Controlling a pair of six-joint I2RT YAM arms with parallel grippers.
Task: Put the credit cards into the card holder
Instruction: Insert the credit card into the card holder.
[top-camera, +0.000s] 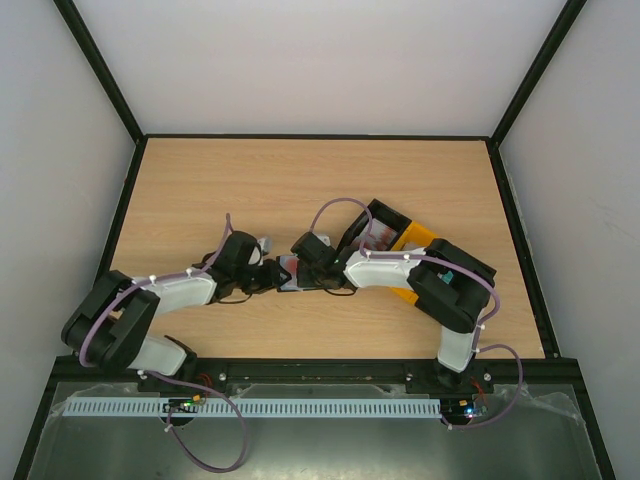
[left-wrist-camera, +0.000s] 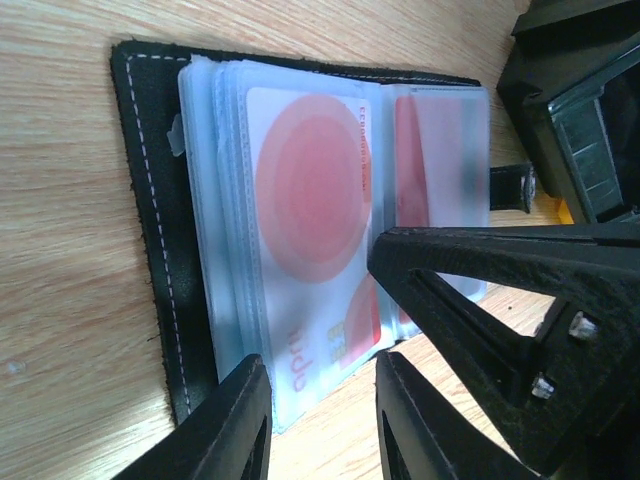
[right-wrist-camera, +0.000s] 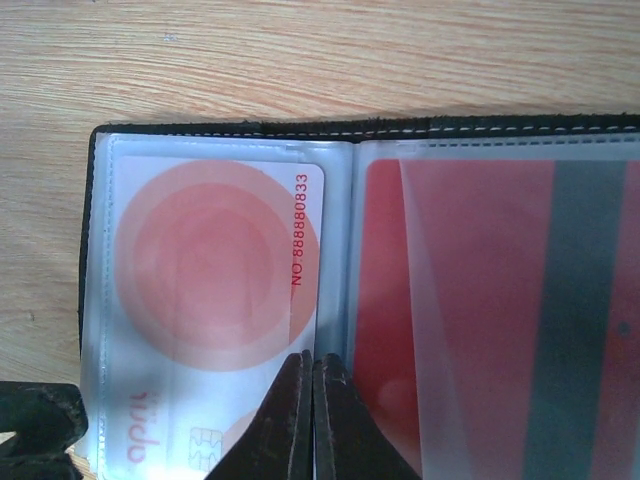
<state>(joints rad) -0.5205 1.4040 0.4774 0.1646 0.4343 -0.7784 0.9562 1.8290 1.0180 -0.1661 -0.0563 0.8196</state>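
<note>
Inside holder (left-wrist-camera: 150, 230), card (right-wrist-camera: 215, 290) reads "NO:888880833", perhaps "vido".

The surface (top-camera: 300, 190) before me is pale wood with a fine straight grain, edged by a thin black frame (top-camera: 320, 136), with plain white walls (top-camera: 320, 60) rising behind it and on both sides. On my right half stand two joined open bins, a black bin (top-camera: 372, 225) farther back and a yellow bin (top-camera: 418, 240) touching it on the side toward the right edge. Along the near edge, below the surface, runs a white slotted strip (top-camera: 300, 408), and beneath it lies a dull grey metal sheet (top-camera: 330, 455).
</note>
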